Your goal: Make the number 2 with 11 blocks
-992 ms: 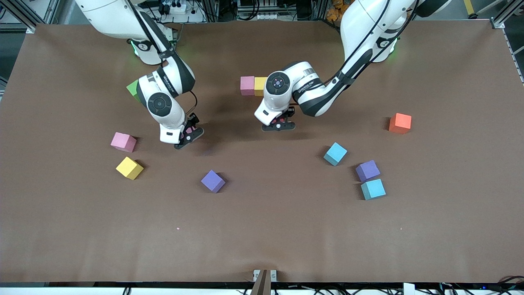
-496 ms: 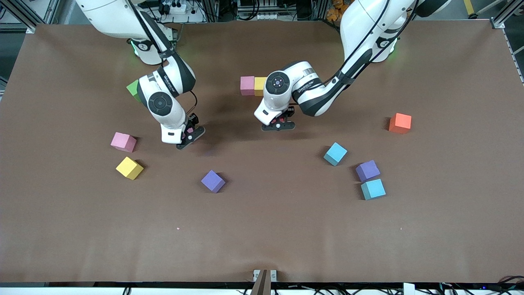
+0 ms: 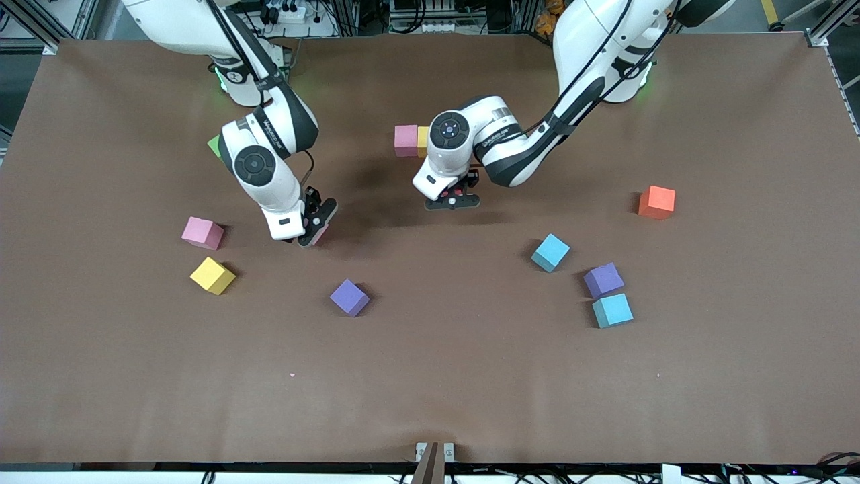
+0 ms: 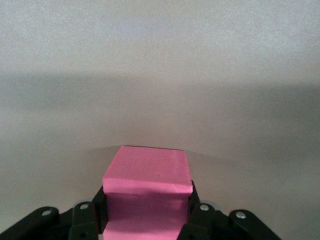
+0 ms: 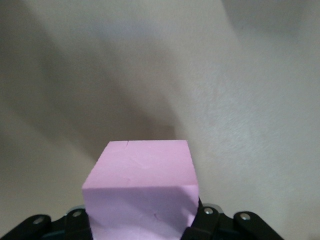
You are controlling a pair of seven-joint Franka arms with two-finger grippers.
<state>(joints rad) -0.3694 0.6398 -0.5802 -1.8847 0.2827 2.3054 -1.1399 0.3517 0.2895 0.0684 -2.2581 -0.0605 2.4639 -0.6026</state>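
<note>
Gripping a pink block (image 5: 142,192), the right gripper (image 3: 310,225) hangs above the table (image 3: 430,376), toward the right arm's end from the pink-and-yellow pair (image 3: 411,140). Just beside that pair, the left gripper (image 3: 451,199) clamps a hot-pink block (image 4: 147,192).

The brown table (image 3: 430,376) has lots of bare room along the part nearest the front camera, at 6 o'clock, so a gripper could pass there easily. Toward 9 o'clock a pink cube (image 3: 202,232) and a yellow cube (image 3: 212,275) sit near each other. A purple cube (image 3: 349,297) sits alone near the middle. Toward 4 o'clock a light blue cube (image 3: 550,252), a second purple cube (image 3: 603,279) and another light blue cube (image 3: 612,310) crowd together, the last two touching. An orange-red cube (image 3: 656,202) stands at 3 o'clock. At 12 o'clock a pink-and-yellow pair (image 3: 411,140) sits close by the left arm.
</note>
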